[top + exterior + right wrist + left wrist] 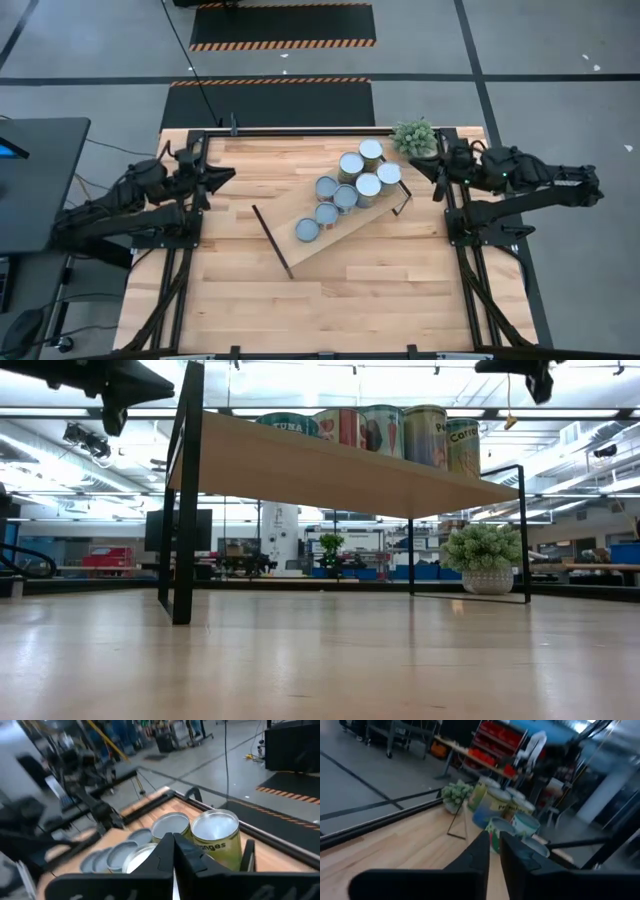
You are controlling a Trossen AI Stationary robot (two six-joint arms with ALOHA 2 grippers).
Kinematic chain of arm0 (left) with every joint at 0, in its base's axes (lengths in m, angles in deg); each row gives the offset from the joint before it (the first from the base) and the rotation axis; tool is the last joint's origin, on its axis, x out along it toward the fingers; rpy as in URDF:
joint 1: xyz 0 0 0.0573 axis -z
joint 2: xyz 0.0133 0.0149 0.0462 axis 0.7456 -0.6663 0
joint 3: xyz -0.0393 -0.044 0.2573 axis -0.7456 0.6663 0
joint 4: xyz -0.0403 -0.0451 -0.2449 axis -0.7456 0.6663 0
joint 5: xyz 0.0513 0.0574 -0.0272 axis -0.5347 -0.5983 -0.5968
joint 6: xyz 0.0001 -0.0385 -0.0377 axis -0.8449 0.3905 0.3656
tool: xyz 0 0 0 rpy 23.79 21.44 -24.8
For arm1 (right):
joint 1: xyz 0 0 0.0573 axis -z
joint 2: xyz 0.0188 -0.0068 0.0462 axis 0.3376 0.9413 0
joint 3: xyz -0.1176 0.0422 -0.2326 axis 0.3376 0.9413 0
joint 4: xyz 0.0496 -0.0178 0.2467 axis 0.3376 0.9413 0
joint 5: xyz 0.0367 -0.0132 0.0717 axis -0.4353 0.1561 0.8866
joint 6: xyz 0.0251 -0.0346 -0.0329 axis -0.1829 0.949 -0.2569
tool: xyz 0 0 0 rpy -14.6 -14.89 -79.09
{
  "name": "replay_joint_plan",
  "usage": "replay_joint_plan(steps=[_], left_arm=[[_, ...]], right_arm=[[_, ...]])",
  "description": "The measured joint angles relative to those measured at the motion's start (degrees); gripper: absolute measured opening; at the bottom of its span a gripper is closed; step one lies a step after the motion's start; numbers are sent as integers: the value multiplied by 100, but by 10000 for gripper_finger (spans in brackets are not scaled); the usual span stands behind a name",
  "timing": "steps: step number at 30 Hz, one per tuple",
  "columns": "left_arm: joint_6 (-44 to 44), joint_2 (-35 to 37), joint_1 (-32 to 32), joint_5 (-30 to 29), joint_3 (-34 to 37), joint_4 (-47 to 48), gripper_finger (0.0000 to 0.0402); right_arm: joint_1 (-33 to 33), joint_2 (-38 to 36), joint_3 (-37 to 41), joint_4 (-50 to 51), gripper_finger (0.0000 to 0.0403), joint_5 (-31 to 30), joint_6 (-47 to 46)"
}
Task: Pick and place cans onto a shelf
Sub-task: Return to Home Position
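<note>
The light-wood shelf stands slantwise at mid-table on its black end rails. Several cans with round silver-grey tops stand on its top board, clustered toward its far right end. The low view shows them upright on the raised board. My left gripper hovers by the table's left edge, nearly shut and empty, pointing toward the shelf. My right gripper hovers by the right edge, just right of the cans, shut and empty. The nearest can shows just beyond its fingertips.
A small green plant in a white pot stands at the far right, next to the shelf's far end and close to my right gripper. A black frame bar runs along the table's far edge. Bare tabletop lies near the front.
</note>
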Motion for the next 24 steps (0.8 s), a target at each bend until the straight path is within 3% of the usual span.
replay_joint_plan(steps=[7,14,24], left_arm=[[589,762,-3,0,678,-293,8],[1031,1533,-3,-178,1166,-309,5],[1475,1549,-3,-201,1894,-1428,3]], right_arm=[[143,-996,1148,-883,3,-9,-605],[287,-1971,2014,-1348,3,-178,-1038],[348,-2976,2780,-1463,2,-305,-1579]])
